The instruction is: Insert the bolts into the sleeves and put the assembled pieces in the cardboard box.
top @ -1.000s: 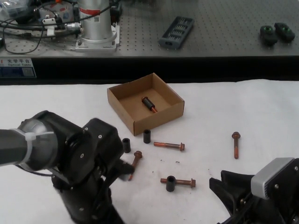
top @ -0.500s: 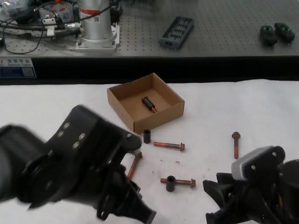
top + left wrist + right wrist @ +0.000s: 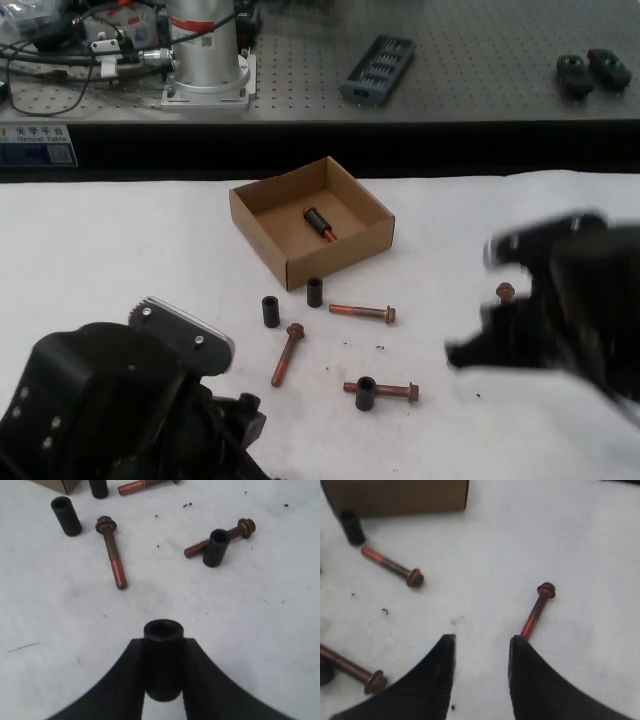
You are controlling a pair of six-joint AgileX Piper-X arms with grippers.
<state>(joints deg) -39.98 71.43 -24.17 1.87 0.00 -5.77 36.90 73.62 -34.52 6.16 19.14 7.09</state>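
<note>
My tabletop (image 3: pixel 100 230): white covering, a few dark specks. Behind it, a grey perforated board (image 3: pixel 470 60) with a dark front edge, carrying a silver column (image 3: pixel 205 50), tangled cables (image 3: pixel 50 60), a dark slotted rack (image 3: pixel 378 66) and two small black pieces (image 3: pixel 592 70).

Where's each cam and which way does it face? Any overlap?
High view: behind the arms, facing forward and down over the bench; left arm and right arm show.
Left wrist view: on that wrist, looking down past the left gripper, shut on a sleeve.
Right wrist view: on that wrist, looking down past the open right gripper at a lone bolt.
Shared: high view also shows that bolt.
</note>
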